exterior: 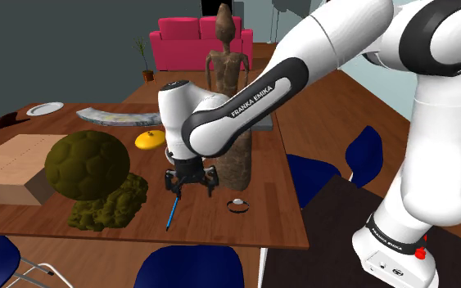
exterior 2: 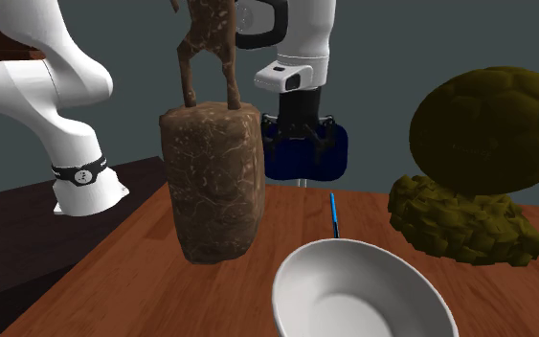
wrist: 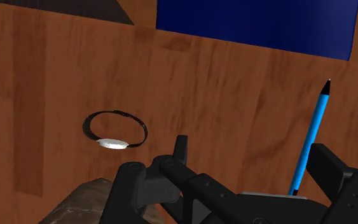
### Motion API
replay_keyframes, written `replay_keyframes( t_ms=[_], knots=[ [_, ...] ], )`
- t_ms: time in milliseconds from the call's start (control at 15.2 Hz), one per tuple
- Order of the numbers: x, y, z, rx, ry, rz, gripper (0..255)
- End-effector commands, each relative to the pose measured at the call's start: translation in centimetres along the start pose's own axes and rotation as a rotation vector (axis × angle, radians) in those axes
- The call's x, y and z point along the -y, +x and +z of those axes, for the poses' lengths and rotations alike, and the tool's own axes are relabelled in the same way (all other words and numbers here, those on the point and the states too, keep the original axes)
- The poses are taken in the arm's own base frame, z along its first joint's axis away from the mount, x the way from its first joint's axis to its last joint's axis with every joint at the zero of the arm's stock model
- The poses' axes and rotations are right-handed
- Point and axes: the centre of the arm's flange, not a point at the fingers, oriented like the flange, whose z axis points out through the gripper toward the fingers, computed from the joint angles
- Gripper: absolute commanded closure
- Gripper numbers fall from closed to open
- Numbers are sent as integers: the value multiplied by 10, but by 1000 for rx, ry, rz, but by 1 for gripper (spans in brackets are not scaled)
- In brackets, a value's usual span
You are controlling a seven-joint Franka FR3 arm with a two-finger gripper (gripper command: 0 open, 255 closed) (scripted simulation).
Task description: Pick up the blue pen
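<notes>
The blue pen [exterior: 171,214] [exterior 2: 334,214] lies flat on the brown wooden table [exterior: 265,231], close to its front edge in the shoulder view. My black gripper [exterior: 190,185] [exterior 2: 299,136] hangs a little above the table, just behind the pen. Its fingers stand apart, so it is open and holds nothing. In the wrist view the pen [wrist: 311,137] runs alongside the inner face of one finger [wrist: 327,164], between the two fingers of the gripper [wrist: 254,154], and I cannot tell whether they touch.
A dark ring with a silver plate [exterior: 237,204] [wrist: 115,131] lies beside the gripper. Close by stands a tall brown statue on a rough block [exterior: 237,155] [exterior 2: 212,182]. An olive lumpy ball [exterior: 87,164] [exterior 2: 492,120], a white bowl [exterior 2: 363,292] and blue chairs [exterior: 189,268] surround the spot.
</notes>
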Motion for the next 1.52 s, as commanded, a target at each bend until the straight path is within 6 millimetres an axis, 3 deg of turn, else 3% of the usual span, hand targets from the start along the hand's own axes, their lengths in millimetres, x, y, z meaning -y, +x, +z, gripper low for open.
replay_keyframes(
  t_ms=[0, 396, 990, 1056, 1452],
  knots=[
    [25, 1, 12, -1, 1, 36, 0],
    [92, 10, 42, -1, 5, 128, 0],
    [93, 14, 82, -1, 5, 128, 0],
    [93, 14, 82, -1, 5, 128, 255],
    [93, 14, 83, -1, 5, 128, 255]
  ],
)
